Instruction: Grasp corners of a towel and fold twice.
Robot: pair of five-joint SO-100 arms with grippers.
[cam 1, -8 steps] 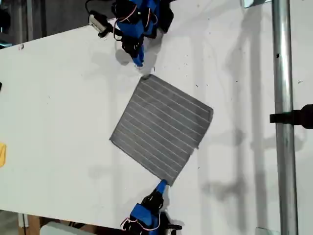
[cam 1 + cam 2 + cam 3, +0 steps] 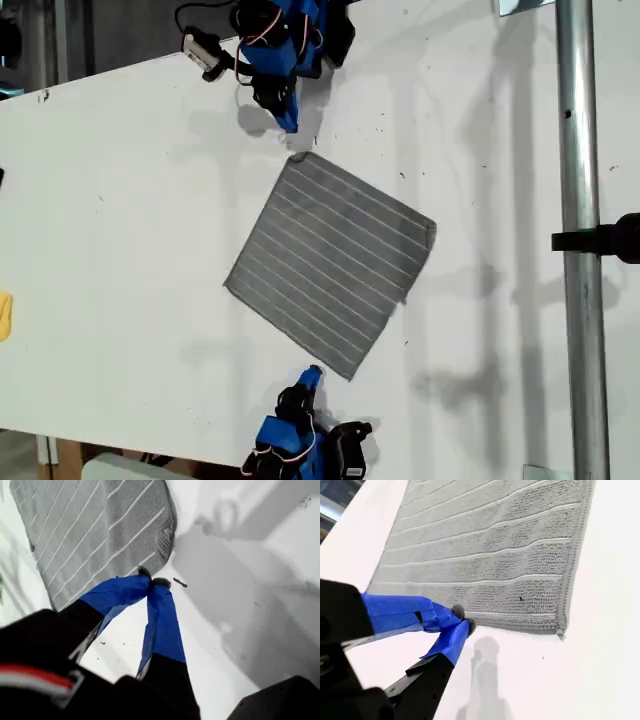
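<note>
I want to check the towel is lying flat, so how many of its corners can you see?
4. On the towel in the exterior view: top corner near one gripper, right corner, bottom corner near the other gripper, left corner. None is hidden, but the top one is folded over.

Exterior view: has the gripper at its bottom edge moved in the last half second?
Yes. The gripper drew off the bottom corner of the towel, toward the exterior view's left.

The towel (image 2: 330, 263) lay almost flat on the table (image 2: 120, 220), turned cornerwise. One arm stood beyond its corner toward the exterior view's top, the other beyond its corner toward the bottom, both apart from it.
</note>
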